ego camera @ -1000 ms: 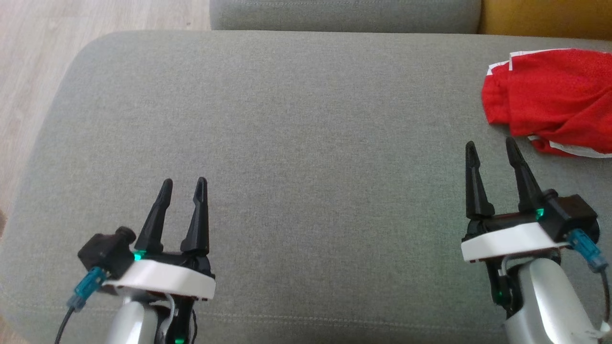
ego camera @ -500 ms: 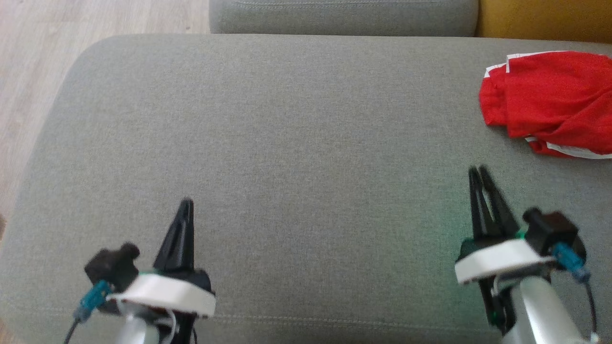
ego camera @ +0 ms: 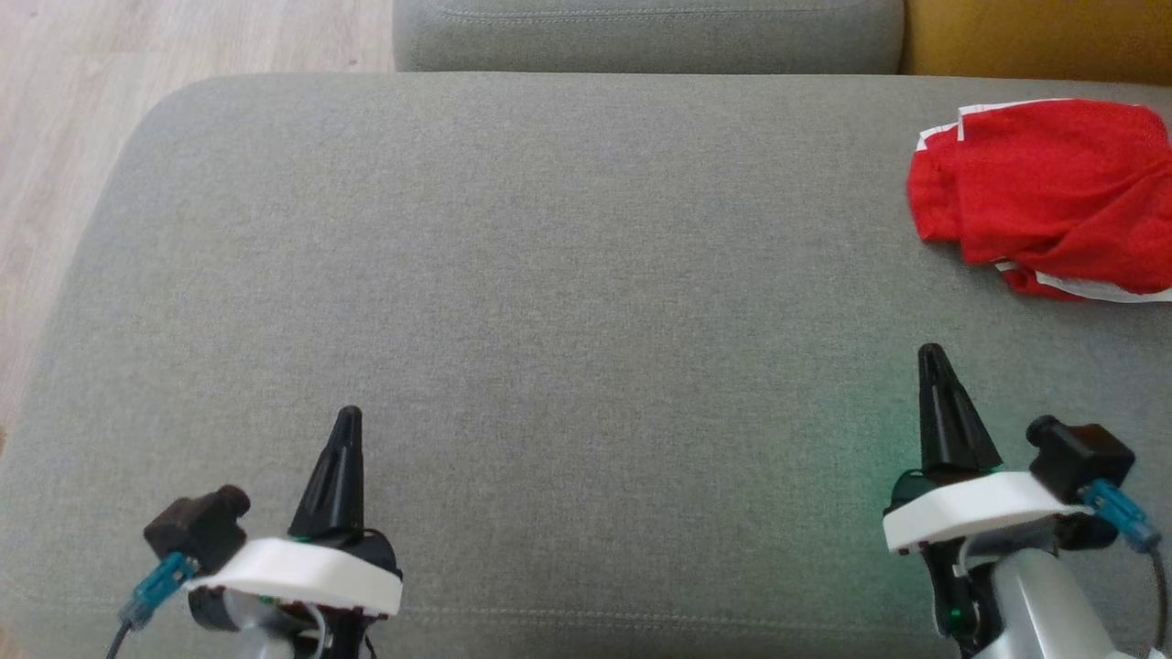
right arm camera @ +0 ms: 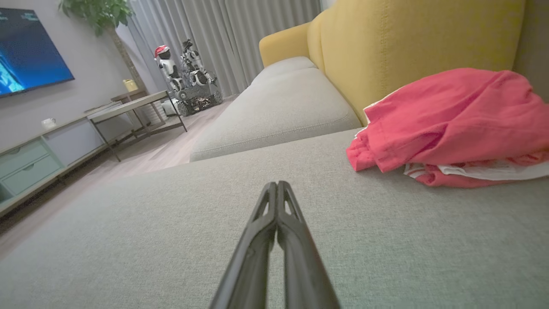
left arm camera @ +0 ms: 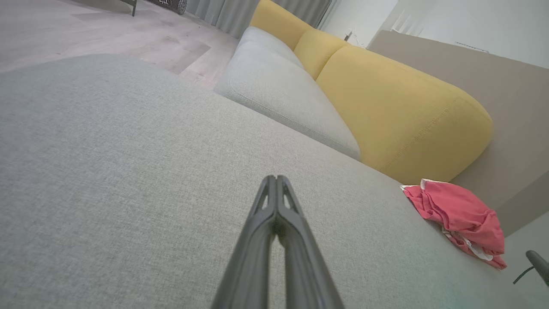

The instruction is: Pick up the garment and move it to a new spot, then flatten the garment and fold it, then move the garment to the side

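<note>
Left tool (ego camera: 349, 416) and right tool (ego camera: 931, 352) together, empty; we are clear of the garment (ego camera: 1044, 192) on the cushion (ego camera: 549, 275).

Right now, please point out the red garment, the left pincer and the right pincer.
red garment (ego camera: 1044, 192), head view, middle of the cloth.
left pincer (ego camera: 349, 416), head view, closed fingertips.
right pincer (ego camera: 930, 352), head view, closed fingertips.

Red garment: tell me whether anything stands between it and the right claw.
Nothing visible does. Bare grey cushion separates the shut right claw from the crumpled red garment, which lies ahead and to its right.
</note>
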Available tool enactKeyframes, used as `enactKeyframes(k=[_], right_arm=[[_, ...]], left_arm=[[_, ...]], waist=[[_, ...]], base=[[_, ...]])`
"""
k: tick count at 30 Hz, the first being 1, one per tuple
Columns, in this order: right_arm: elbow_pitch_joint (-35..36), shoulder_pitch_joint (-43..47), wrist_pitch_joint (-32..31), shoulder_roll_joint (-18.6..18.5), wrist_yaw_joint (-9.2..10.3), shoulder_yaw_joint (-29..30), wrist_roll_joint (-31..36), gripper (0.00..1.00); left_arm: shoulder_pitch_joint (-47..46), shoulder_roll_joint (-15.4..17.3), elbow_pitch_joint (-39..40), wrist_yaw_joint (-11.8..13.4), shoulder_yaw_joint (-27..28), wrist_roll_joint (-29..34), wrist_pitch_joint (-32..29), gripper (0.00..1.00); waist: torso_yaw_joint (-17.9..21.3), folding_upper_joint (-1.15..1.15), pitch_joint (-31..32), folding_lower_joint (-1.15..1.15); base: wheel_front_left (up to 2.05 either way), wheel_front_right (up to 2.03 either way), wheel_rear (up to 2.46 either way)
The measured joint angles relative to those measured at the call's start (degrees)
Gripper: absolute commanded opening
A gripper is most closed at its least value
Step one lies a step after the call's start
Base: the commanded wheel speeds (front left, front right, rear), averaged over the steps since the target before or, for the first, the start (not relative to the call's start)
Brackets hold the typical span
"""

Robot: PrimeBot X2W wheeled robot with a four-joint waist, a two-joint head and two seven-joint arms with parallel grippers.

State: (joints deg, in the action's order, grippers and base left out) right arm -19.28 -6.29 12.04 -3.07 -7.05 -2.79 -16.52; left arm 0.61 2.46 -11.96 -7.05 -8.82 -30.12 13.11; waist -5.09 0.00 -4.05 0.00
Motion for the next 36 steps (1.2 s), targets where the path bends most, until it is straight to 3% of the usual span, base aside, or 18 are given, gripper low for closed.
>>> enactKeyframes(k=[36], right_arm=[[0.97,0.08,-5.58,0.0,0.0,3.15,-24.51,0.0]], left_arm=[[-0.95,0.57,-1.29,0.0,2.55,-21.08,-5.08,0.0]], waist=[[1.65,0.0,1.25,0.0]], base=[[0.0,0.0,0.0]])
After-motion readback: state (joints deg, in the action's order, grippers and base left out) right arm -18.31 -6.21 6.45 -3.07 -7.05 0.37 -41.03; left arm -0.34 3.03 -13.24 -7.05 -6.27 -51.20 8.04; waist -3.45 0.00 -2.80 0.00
